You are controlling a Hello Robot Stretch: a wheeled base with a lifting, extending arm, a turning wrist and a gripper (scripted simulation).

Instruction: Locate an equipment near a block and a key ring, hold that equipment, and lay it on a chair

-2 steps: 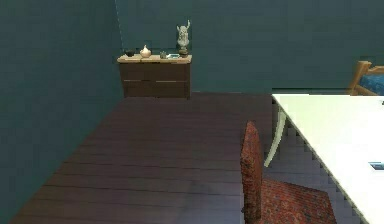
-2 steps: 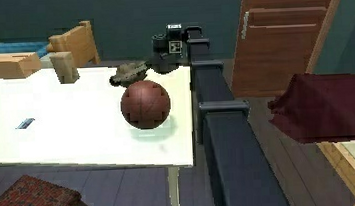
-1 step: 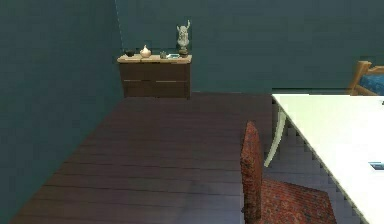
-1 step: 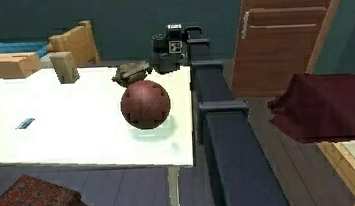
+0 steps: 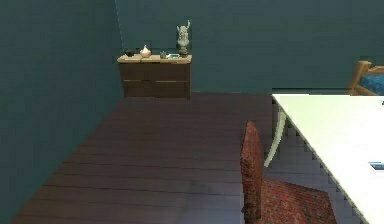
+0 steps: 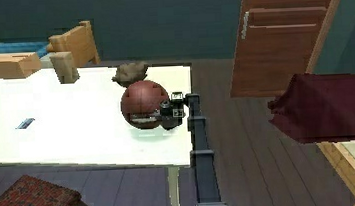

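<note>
Red chair (image 5: 268, 188) stands nearest, beside the white table (image 5: 330, 125). I judge the step in hand to be grasping: gripper (image 6: 166, 108) is at the brown ball (image 6: 137, 98), seen against the tabletop. I cannot tell the fingers' state, nor whether they hold it. Next move calls for a clean lift, then transfer to the chair. Forward view alone shows a sideboard (image 5: 155, 78); arm side view shows the ball.

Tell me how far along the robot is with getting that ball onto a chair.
Found, it seems: the arm reaches to a reddish-brown ball on the white table. In hand: the claw is at the ball, but with the tabletop behind it I can't tell whether it holds it. Left: lifting the ball and laying it on a chair, perhaps the red-cushioned chair by the table.
</note>
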